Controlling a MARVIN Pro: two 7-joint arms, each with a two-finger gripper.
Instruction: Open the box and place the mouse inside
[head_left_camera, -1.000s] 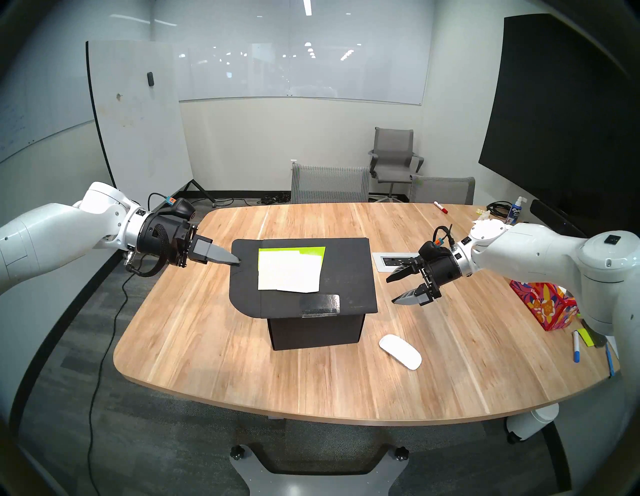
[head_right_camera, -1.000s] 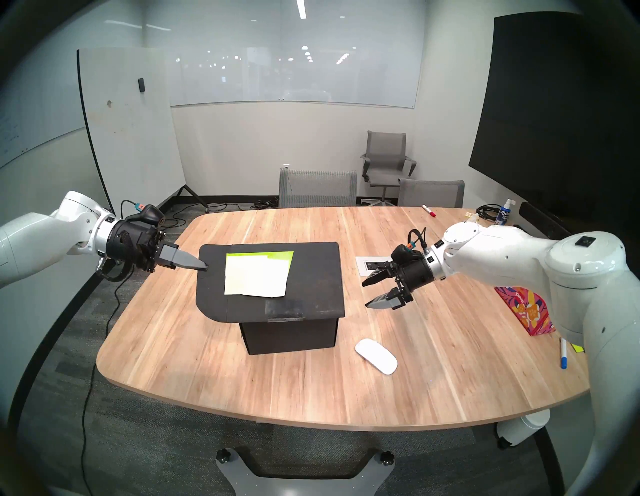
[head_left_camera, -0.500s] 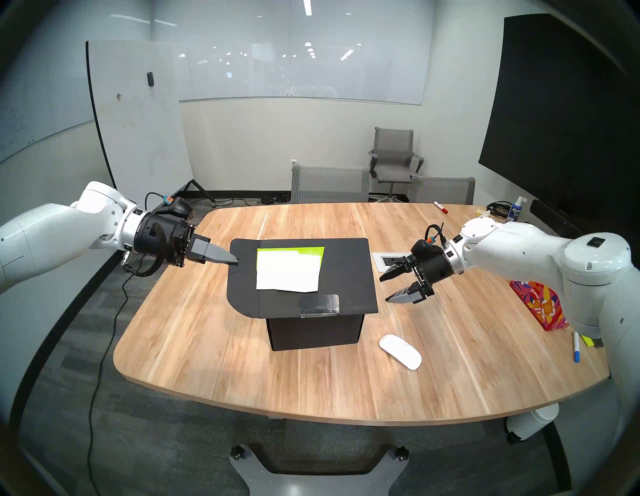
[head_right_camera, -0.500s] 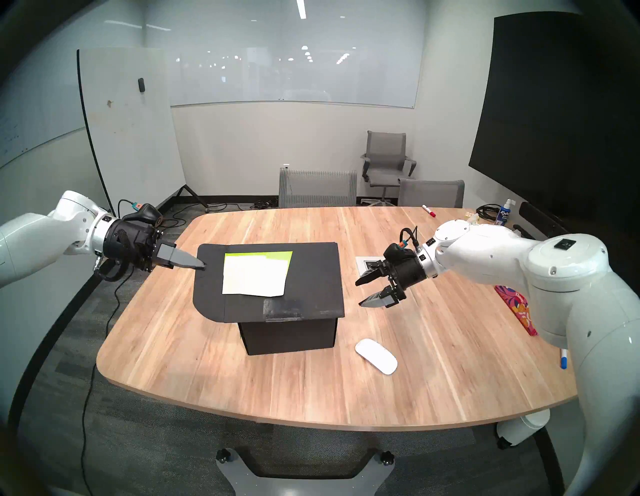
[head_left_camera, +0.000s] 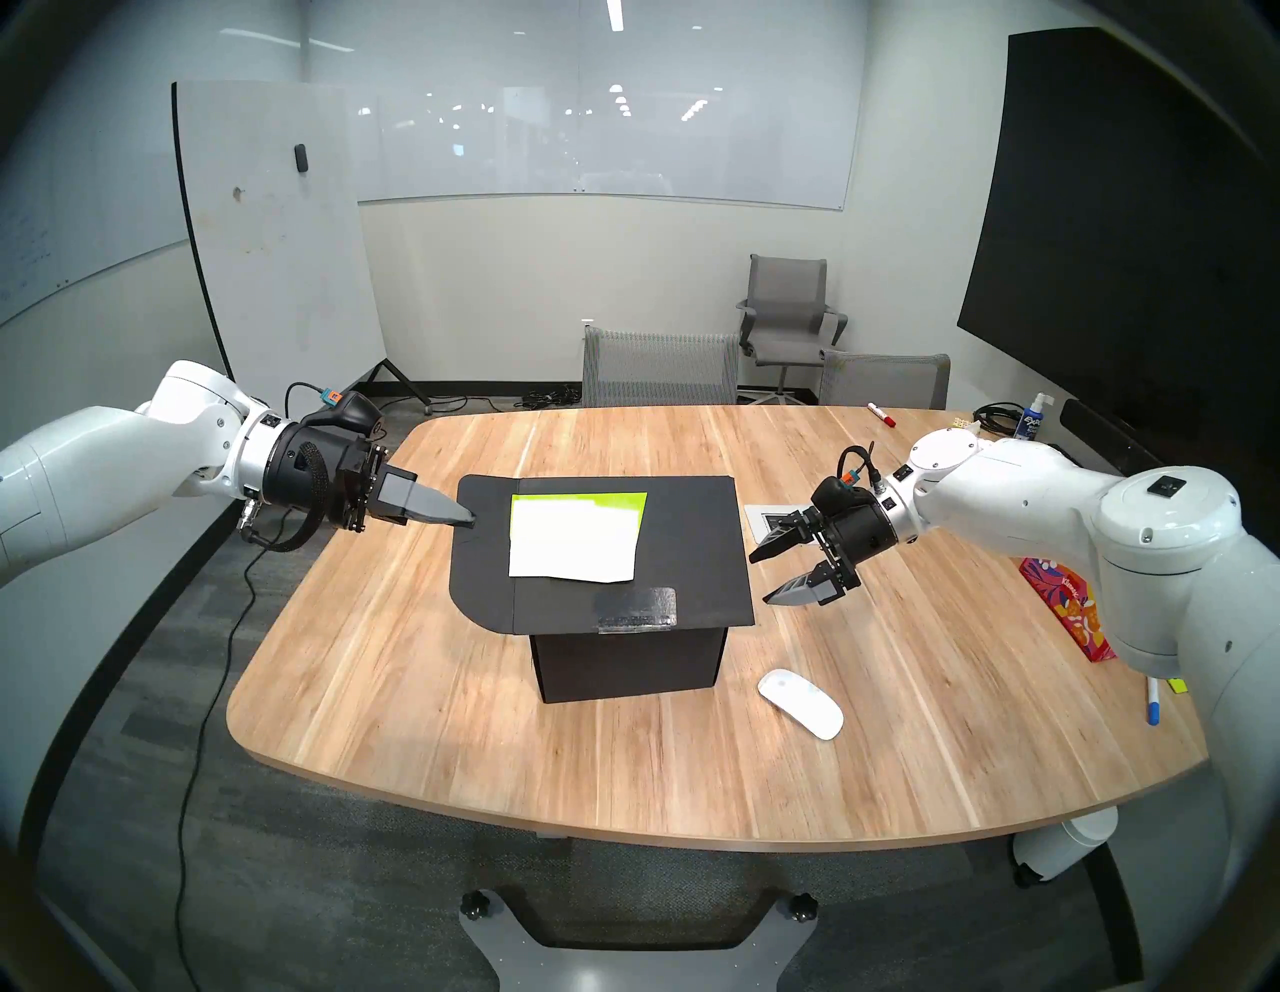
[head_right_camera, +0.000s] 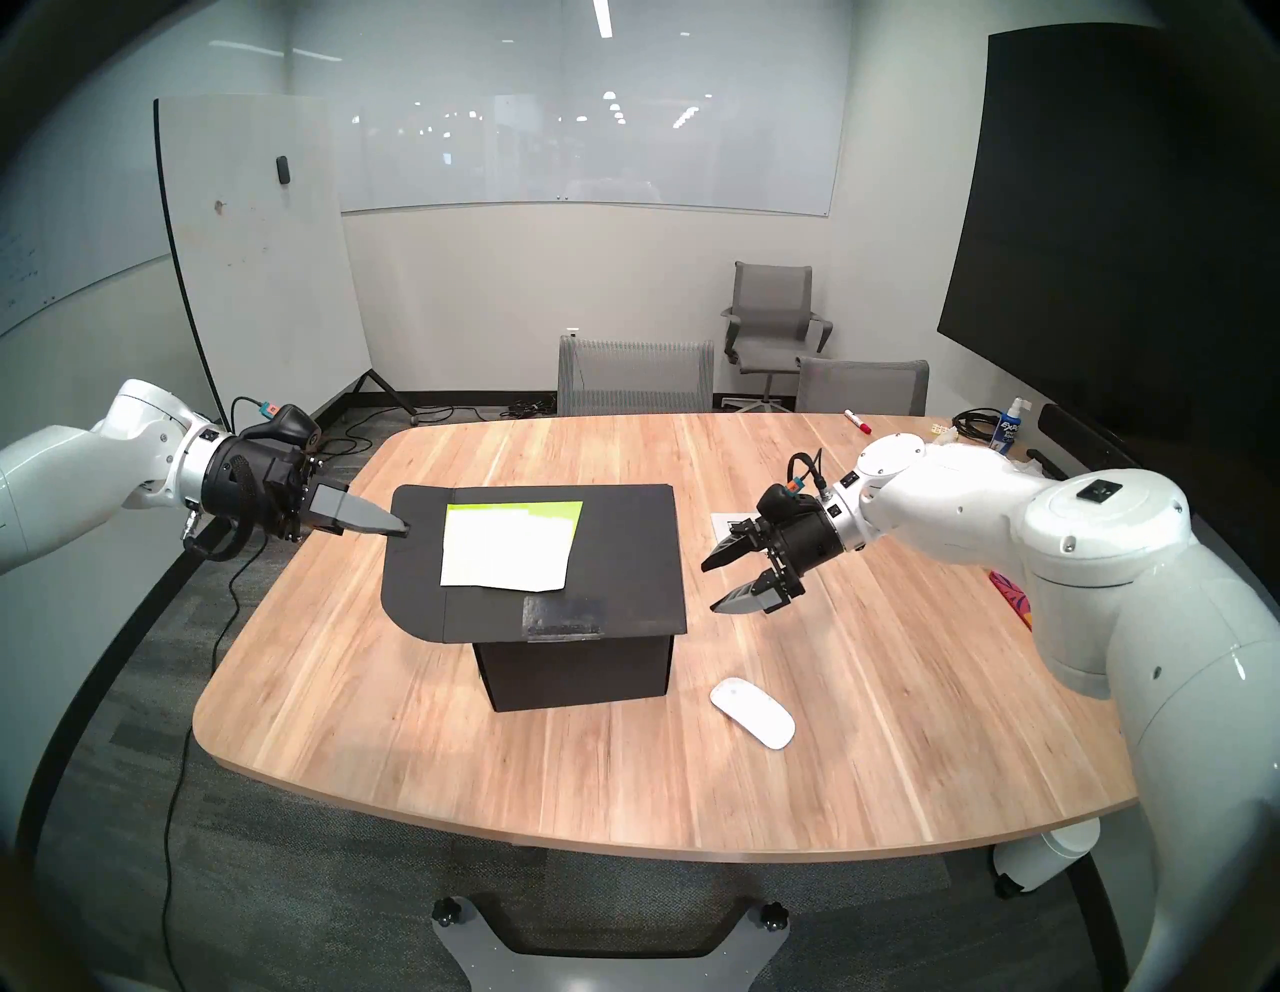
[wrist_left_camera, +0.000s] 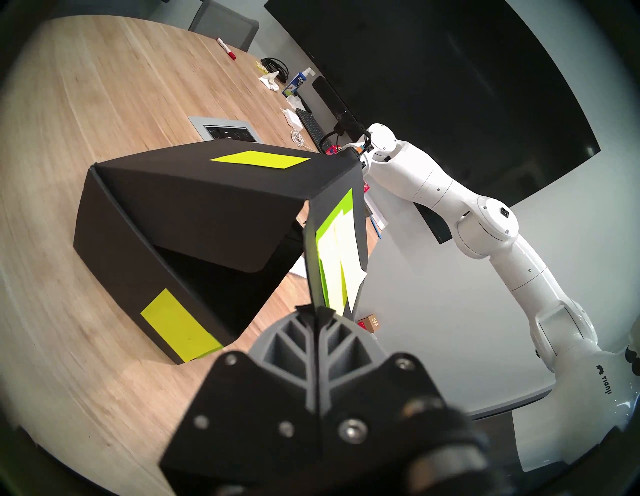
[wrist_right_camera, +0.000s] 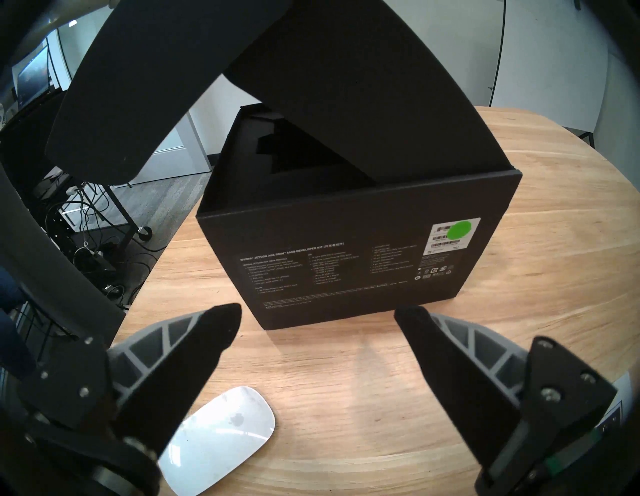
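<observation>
black box (head_left_camera: 627, 661) mid-table, left gripper (head_left_camera: 465, 518) pinched on its raised lid flap (head_left_camera: 485, 554), right gripper (head_left_camera: 769, 578) spread wide just beside the box, white mouse (head_left_camera: 800, 704) on the table (head_left_camera: 415, 727) near the box's front right corner

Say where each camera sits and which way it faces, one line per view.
Head pair: high, looking down at the table; both arms show, left gripper shut on the box flap, right gripper open.
Left wrist: beside the box, facing the right arm; its fingers pinch the flap.
Right wrist: low, facing the box; open fingers, mouse below.
Shared: the box.
</observation>
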